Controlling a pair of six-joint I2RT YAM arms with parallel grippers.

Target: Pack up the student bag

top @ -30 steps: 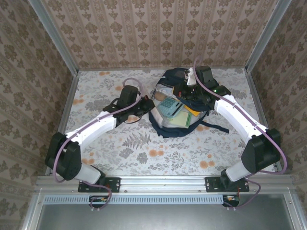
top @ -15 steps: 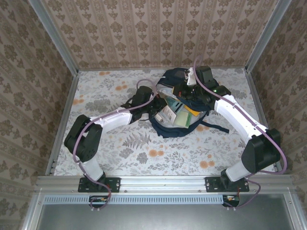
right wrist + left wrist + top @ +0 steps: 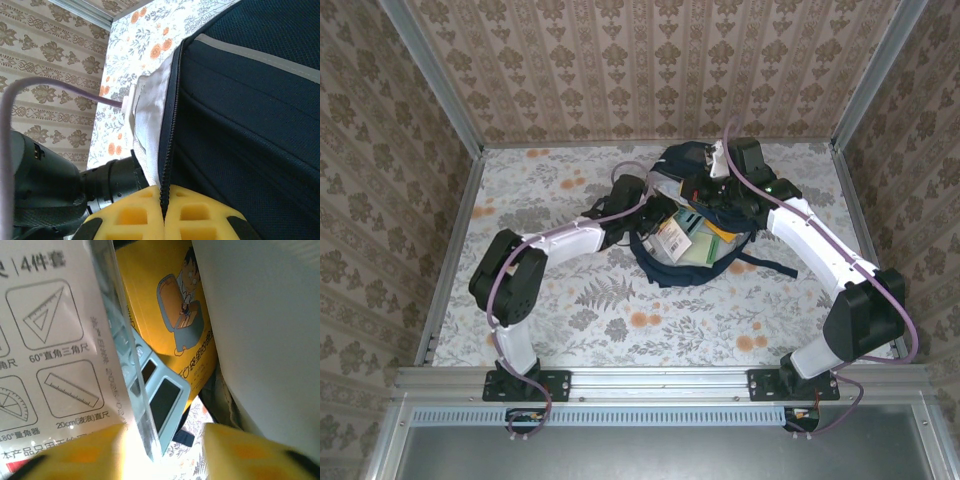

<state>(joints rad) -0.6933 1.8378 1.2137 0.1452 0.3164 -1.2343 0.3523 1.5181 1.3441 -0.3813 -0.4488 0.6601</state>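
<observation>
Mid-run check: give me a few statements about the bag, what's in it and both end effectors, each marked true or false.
1. The right end effector is pinched shut on the student bag's zipper edge. True.
2. The student bag is zipped closed. False: its mouth gapes open, with items showing inside.
3. The left end effector is at the bag's mouth with its fingers apart. True.
4. The white packet beside it is printed with scissors. False: it shows rulers and set squares.
5. The calculator lies out on the table, away from the bag. False: it sits between the white packet and the yellow book.
</observation>
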